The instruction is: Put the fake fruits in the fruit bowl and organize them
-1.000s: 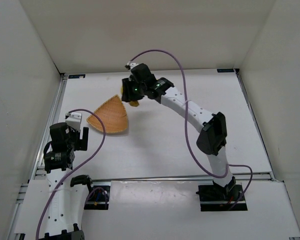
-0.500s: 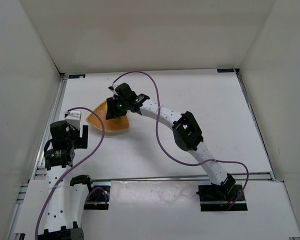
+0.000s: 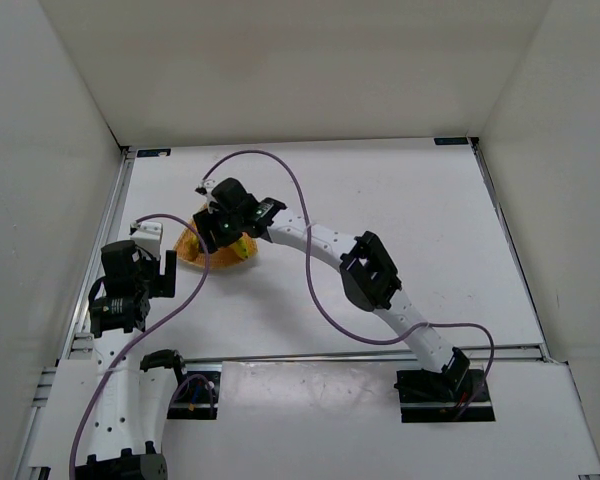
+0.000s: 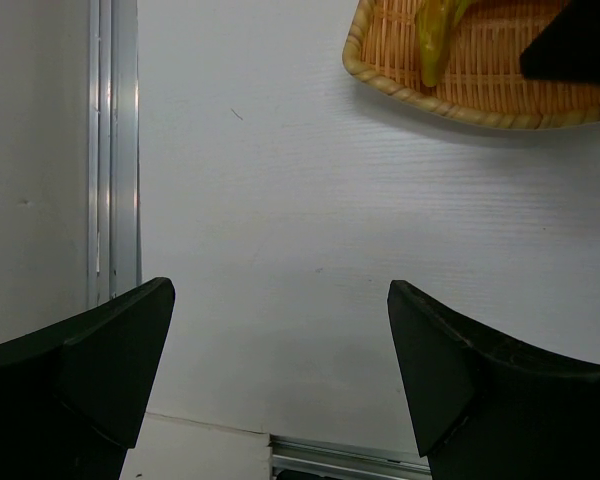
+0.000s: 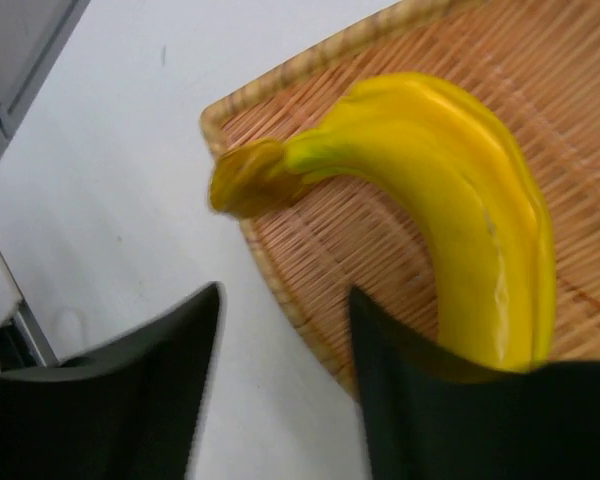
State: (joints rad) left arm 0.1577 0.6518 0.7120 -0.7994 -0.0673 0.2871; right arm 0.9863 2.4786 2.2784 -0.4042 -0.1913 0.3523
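You had one banana (image 5: 450,190) and one bowl (image 5: 280,85) on the bench (image 3: 380,200), with two arms at work. The banana lay inside the bowl, curved along the weave, its dark stem tip reaching over the rim near one rounded corner. Your right end effector (image 5: 285,300) hung just above that corner with its fingers spread; the gap between them showed only rim and bench, and the banana's lower end ran out of sight behind one finger. Your left end effector (image 4: 280,325) was also spread wide and held nothing, low over bare bench near the bowl's near rim, beside the metal rail (image 4: 110,150) at the left edge. A second before, the right arm had been reaching past the far side of the bowl, which lay almost fully in view from above; half a second before, the wrist had swung over the bowl's far part; by this moment it had come further left and nearer, and covered most of the bowl, leaving the left corner, the near edge and the right corner with some yellow visible from the top camera. The left arm had not moved. Two purple cables, one per arm, looped above the bench, the right one (image 3: 280,165) arching over the far side. White walls (image 3: 310,70) closed in the bench on three sides.
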